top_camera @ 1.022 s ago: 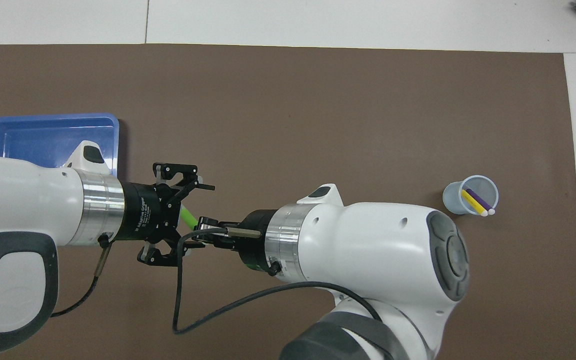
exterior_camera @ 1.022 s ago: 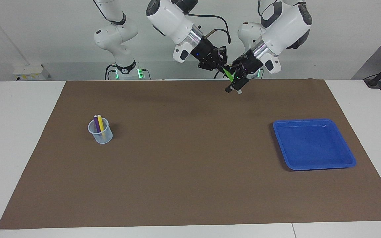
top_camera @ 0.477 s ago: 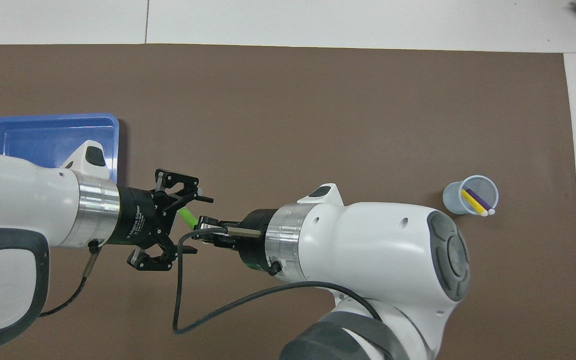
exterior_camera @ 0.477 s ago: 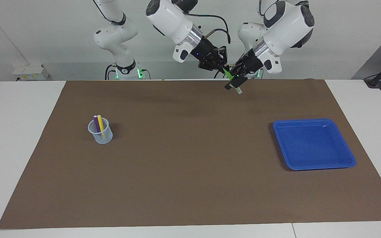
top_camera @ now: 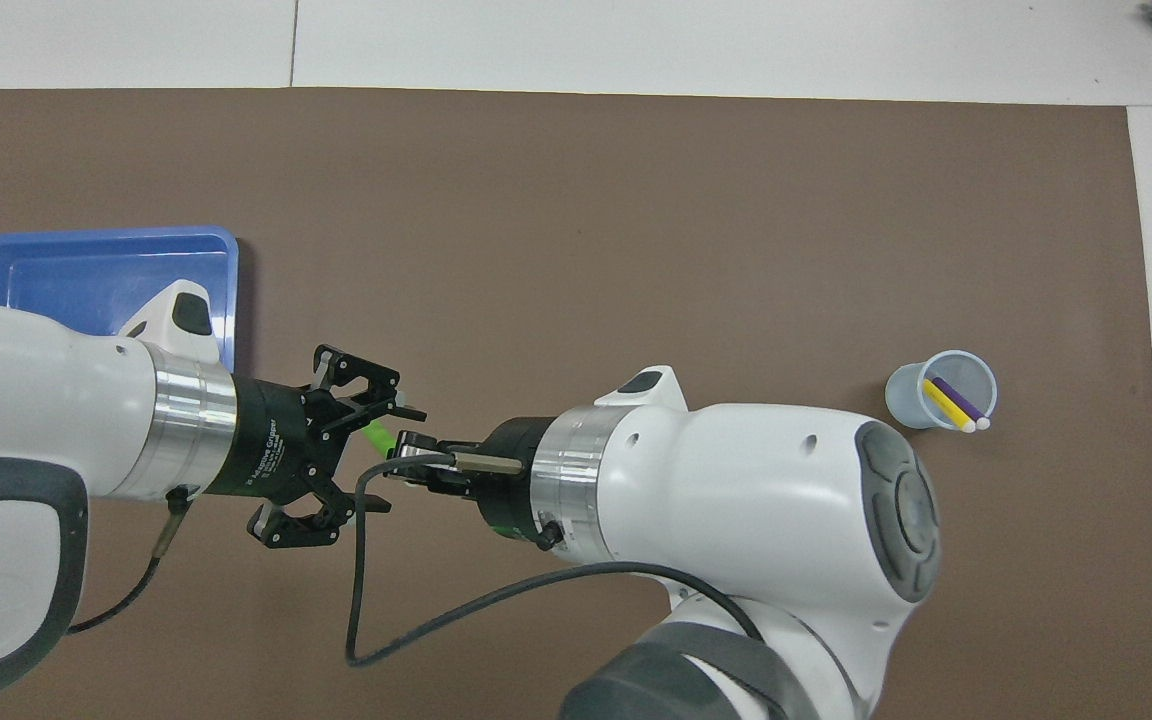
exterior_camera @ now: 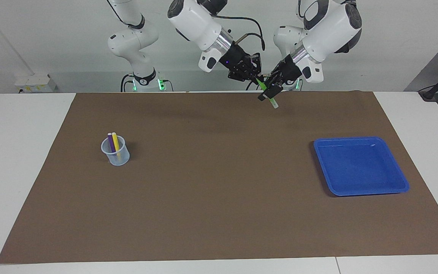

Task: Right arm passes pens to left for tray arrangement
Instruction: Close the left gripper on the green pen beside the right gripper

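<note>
My right gripper (exterior_camera: 257, 78), the one with the green wrist light, is shut on a green pen (exterior_camera: 261, 84) and holds it in the air over the mat's edge by the robots. The pen's pale tip points down toward the mat. My left gripper (exterior_camera: 269, 91) meets it head-on. Its fingers stand open on either side of the green pen (top_camera: 374, 435), with a gap still showing in the overhead view. A yellow pen (exterior_camera: 115, 141) and a purple pen (exterior_camera: 110, 140) stand in the cup (exterior_camera: 116, 159). The blue tray (exterior_camera: 359, 190) holds nothing.
A brown mat (exterior_camera: 219, 213) covers most of the white table. The small translucent cup sits toward the right arm's end, the tray toward the left arm's end. A black cable (top_camera: 416, 625) loops from the right wrist above the mat.
The left gripper's fingers have drawn in around the green pen, and its wrist has shifted a little. The right arm and the pen have stayed still.
</note>
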Robot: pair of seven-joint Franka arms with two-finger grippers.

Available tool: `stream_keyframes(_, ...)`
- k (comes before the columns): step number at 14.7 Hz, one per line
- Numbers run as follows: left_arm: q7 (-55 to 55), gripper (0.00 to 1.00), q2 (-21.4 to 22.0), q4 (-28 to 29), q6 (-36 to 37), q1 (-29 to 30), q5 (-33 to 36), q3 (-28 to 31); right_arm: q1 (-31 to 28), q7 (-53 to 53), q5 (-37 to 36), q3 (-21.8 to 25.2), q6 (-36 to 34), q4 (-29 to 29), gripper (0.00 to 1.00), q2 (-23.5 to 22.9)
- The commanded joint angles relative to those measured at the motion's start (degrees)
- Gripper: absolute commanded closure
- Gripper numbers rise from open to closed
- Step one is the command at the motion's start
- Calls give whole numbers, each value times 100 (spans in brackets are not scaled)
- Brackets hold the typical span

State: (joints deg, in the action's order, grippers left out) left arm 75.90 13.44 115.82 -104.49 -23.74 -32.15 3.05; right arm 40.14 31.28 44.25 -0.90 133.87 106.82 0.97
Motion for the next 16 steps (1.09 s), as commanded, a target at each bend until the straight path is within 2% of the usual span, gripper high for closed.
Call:
stream_keyframes(1,-49,19,-52,-253,306,10,103,29,-6,-52,101,-6,78,-73,100,-79)
stream_keyframes(3,-58,23,-52,-245,245,18,103,29,-6,-43,92,-6,78,-65,100,-79)
stream_keyframes(7,-242,23,-43,-192,174,27,103,38,-6,-87,83,-6,61,-21,100,-62)
stream_keyframes(9,-251,35,-43,-192,192,115,103,29,-6,-87,83,-6,61,-12,100,-62)
stream_keyframes(13,-348,36,-43,-192,201,133,103,38,-6,-87,83,-6,61,-12,100,-62)
stream_keyframes(16,-348,41,-43,-183,201,159,103,38,-6,-87,83,-6,61,-12,100,-62)
